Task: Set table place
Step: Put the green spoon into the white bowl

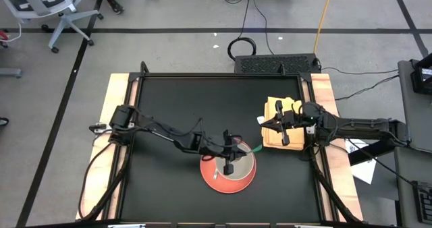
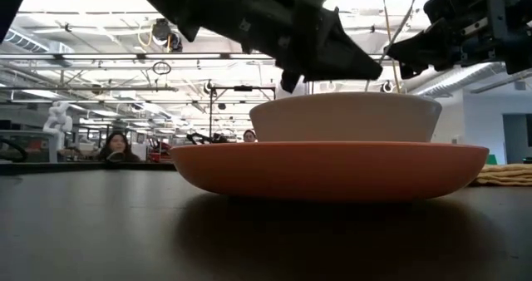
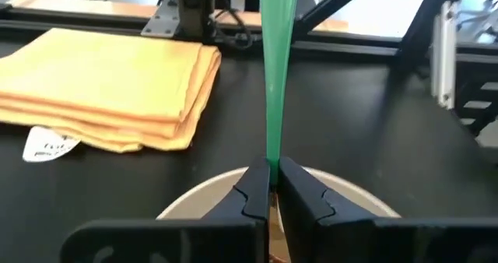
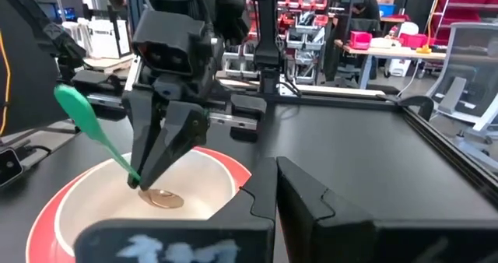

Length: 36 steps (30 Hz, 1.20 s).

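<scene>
Reaching across the matte black square table (image 1: 169, 100) from its left side, the left gripper (image 1: 229, 162) hangs over a round white bowl (image 4: 156, 205) that sits on a round orange-red plate (image 1: 246, 179) near the table's front middle. Its fingers are pinched tight on the green plastic handle of a spoon (image 3: 275, 68), whose bronze-coloured tip (image 4: 162, 198) lies inside the bowl. The step in hand looks like putting the spoon into the place setting; the next move likely calls for easing the fingers apart and lifting straight up, so the handle settles against the rim without tipping the bowl.

To the right, a folded yellow cloth napkin (image 3: 101, 84) lies near the table's right edge, and the right gripper (image 1: 285, 129) hovers over it, fingers closed and holding nothing.

Light wooden strips run along the table's two sides. Beyond it is an open workshop with grey floor, an office chair (image 1: 47, 5), cables and seated people (image 2: 116, 145).
</scene>
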Each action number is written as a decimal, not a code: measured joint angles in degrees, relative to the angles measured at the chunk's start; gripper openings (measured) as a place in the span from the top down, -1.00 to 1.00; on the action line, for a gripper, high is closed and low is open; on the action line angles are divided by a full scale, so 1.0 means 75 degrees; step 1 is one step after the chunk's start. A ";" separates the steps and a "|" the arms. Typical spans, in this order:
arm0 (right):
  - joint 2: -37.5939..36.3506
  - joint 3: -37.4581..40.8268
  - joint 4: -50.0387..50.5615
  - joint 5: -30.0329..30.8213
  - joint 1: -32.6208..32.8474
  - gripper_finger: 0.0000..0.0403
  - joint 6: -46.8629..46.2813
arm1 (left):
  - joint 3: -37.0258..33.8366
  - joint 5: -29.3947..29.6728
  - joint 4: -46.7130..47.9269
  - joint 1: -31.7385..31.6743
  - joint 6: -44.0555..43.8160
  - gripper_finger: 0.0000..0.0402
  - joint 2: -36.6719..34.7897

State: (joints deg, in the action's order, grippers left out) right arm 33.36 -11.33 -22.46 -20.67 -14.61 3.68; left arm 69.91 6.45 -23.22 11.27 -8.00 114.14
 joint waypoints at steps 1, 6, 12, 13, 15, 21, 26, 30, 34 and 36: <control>0.0000 0.0000 0.0031 -0.0001 0.0003 1.00 -0.0001 | -0.0005 0.0062 0.0005 0.0000 0.0022 0.93 0.0021; 0.0006 0.0000 0.0179 0.0000 0.0003 1.00 0.0000 | -0.0005 0.0098 -0.0063 0.0000 0.0028 0.95 -0.0011; 0.0003 0.0000 0.0185 -0.0003 0.0003 1.00 -0.0001 | -0.0005 0.0431 0.0281 0.0118 0.0048 0.91 -0.0002; 0.0003 0.0000 0.0185 -0.0003 0.0003 1.00 -0.0001 | -0.0005 0.0485 0.0281 0.0143 0.0049 0.93 0.0001; 0.0003 0.0000 0.0204 -0.0003 0.0003 1.00 -0.0003 | -0.0005 0.0491 0.0212 0.0196 0.0046 0.97 0.0001; 0.0003 0.0000 0.0198 -0.0040 0.0003 1.00 0.0003 | -0.0005 0.0585 0.0329 0.0289 0.0054 0.90 0.0001; 0.0003 0.0000 0.0178 -0.0047 0.0003 1.00 0.0012 | -0.0003 0.0885 0.0172 0.0313 0.0049 0.96 0.0142; 0.0000 0.0000 0.0148 -0.0050 0.0006 1.00 0.0020 | -0.0005 0.0912 -0.0211 0.0323 0.0114 0.93 0.0489; -0.0003 0.0000 0.0146 -0.0050 0.0006 1.00 0.0023 | -0.0005 0.0952 -0.0438 0.0323 0.0226 0.88 0.0642; -0.0003 0.0000 0.0143 -0.0050 0.0006 1.00 0.0023 | -0.0005 0.0961 -0.0444 0.0326 0.0234 0.91 0.0645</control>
State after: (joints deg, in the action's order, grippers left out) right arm 33.34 -11.33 -21.39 -21.04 -14.57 3.86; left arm 69.87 13.65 -26.55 13.71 -6.25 118.98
